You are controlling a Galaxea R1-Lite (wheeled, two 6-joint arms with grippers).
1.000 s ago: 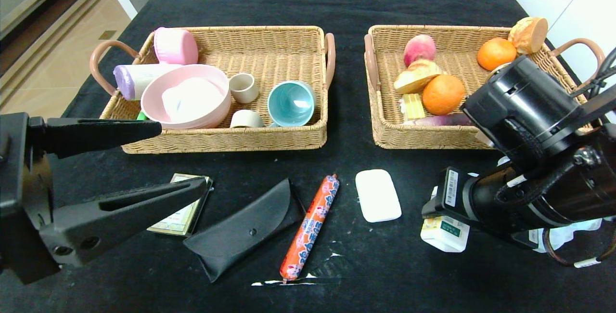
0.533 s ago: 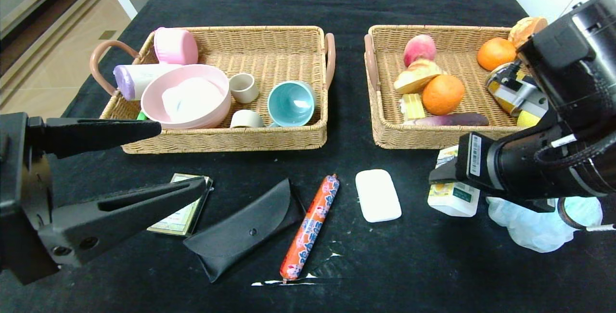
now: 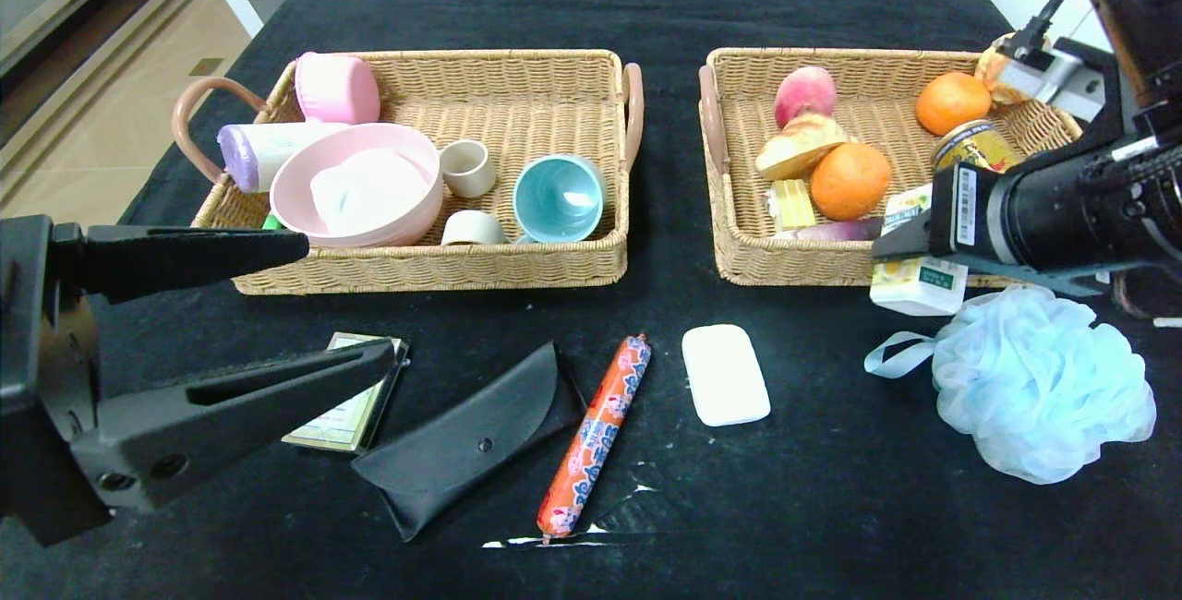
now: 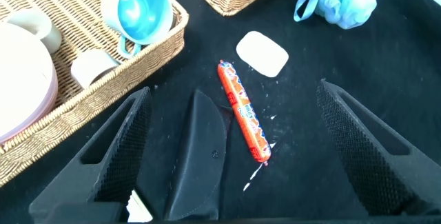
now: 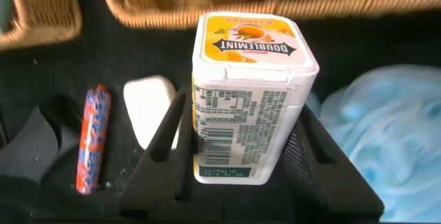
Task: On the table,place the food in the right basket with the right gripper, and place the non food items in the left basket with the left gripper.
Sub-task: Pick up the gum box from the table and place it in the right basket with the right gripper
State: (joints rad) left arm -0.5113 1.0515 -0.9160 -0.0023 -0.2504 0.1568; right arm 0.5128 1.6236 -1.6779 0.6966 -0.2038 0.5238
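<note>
My right gripper [image 3: 910, 254] clamps the carton [image 3: 916, 260] at the right basket's [image 3: 739, 249] near rim, not yet in, while sausage [image 3: 596, 434], soap [image 3: 725, 374], pouch [image 3: 466, 443], card box [image 3: 346, 420] and pouf [image 3: 1039, 383] wait on the table [image 3: 831, 508], my left gripper [image 3: 346, 309] wide open.

On the black-clothed table [image 3: 646, 18], two tan wicker baskets sit behind: left basket [image 3: 517, 272], right basket [image 3: 739, 249]. In front lie card box [image 3: 355, 415], black pouch [image 3: 471, 443], sausage stick [image 3: 598, 429], soap bar [image 3: 725, 374], bath pouf [image 3: 1039, 383].
</note>
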